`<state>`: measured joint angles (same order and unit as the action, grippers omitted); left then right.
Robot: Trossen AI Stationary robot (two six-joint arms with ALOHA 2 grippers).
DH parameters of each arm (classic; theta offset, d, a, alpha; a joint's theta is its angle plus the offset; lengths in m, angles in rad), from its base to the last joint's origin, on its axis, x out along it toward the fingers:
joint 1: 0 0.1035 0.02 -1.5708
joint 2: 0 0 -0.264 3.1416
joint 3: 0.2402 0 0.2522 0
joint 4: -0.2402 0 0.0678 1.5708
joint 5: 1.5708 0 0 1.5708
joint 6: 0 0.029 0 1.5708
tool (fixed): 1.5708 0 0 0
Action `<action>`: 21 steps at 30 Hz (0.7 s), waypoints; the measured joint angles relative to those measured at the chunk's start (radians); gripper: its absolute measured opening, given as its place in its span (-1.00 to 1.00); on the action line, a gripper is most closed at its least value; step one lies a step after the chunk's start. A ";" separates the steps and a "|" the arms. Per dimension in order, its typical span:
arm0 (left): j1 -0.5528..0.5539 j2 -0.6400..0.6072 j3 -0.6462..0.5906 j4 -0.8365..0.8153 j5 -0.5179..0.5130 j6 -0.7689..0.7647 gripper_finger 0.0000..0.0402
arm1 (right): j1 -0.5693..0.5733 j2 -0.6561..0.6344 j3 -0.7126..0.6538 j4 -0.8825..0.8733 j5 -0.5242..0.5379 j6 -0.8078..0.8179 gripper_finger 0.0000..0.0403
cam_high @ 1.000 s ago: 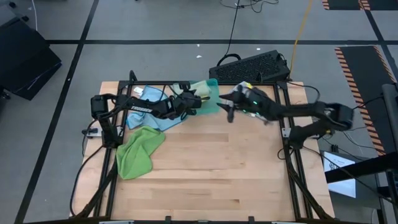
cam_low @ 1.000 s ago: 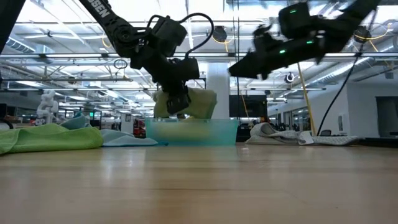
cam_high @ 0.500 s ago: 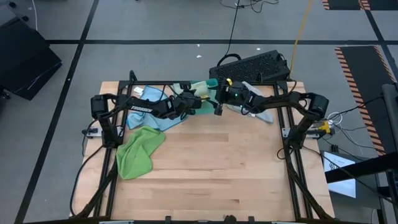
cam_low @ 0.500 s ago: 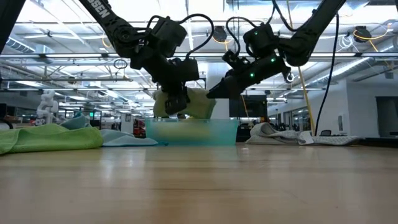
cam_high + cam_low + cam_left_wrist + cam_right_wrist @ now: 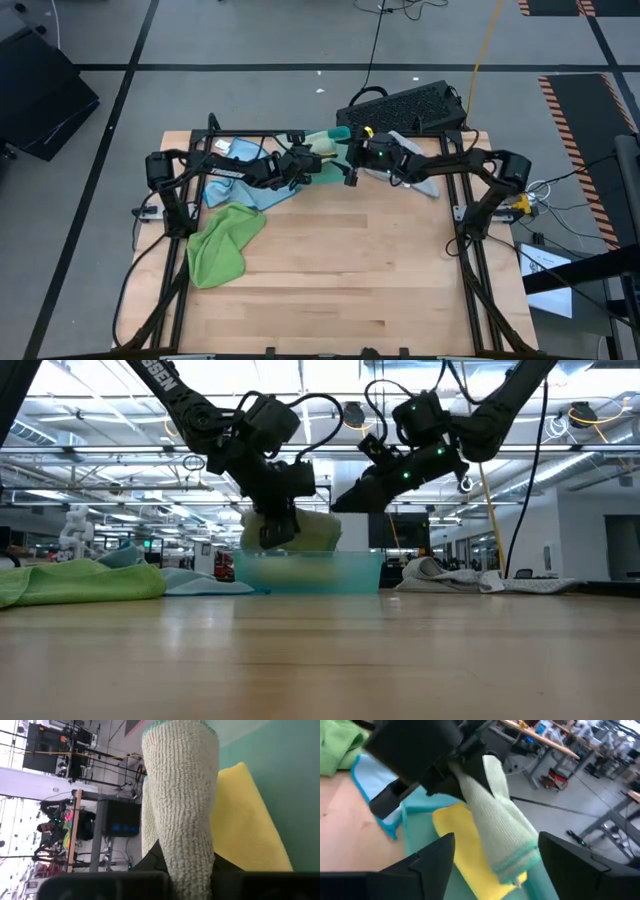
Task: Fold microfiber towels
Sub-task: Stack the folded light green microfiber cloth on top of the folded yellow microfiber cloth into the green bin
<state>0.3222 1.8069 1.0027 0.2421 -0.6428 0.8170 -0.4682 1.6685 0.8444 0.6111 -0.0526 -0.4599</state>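
Nearest, on the front-left of the table (image 5: pixel 340 280), a bright green towel (image 5: pixel 222 245) lies crumpled and unfolded, with the light blue towel (image 5: pixel 240 190) behind it, partly under the left arm. Further back, the left gripper (image 5: pixel 278 532) is clenched on a pale green towel (image 5: pixel 500 827), which hangs bunched above the teal tray (image 5: pixel 310 572); a yellow towel (image 5: pixel 245 825) lies in that tray directly beneath. The right gripper (image 5: pixel 350 172) hovers just beside the hanging cloth, fingers spread wide and holding nothing. Judged step: handover or spreading of the lifted towel before folding. Next move calls for the right gripper to close on a free edge. Furthest, a grey towel (image 5: pixel 415 182) lies at the back right.
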 joint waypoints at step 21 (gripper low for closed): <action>0.015 0.000 0.000 0.001 0.036 0.019 -0.85 | -0.079 0.140 0.148 -0.170 -0.053 0.029 0.17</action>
<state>0.3374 1.8069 1.0027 0.2434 -0.6071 0.8364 -0.5468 1.8085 0.9920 0.4409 -0.1057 -0.4313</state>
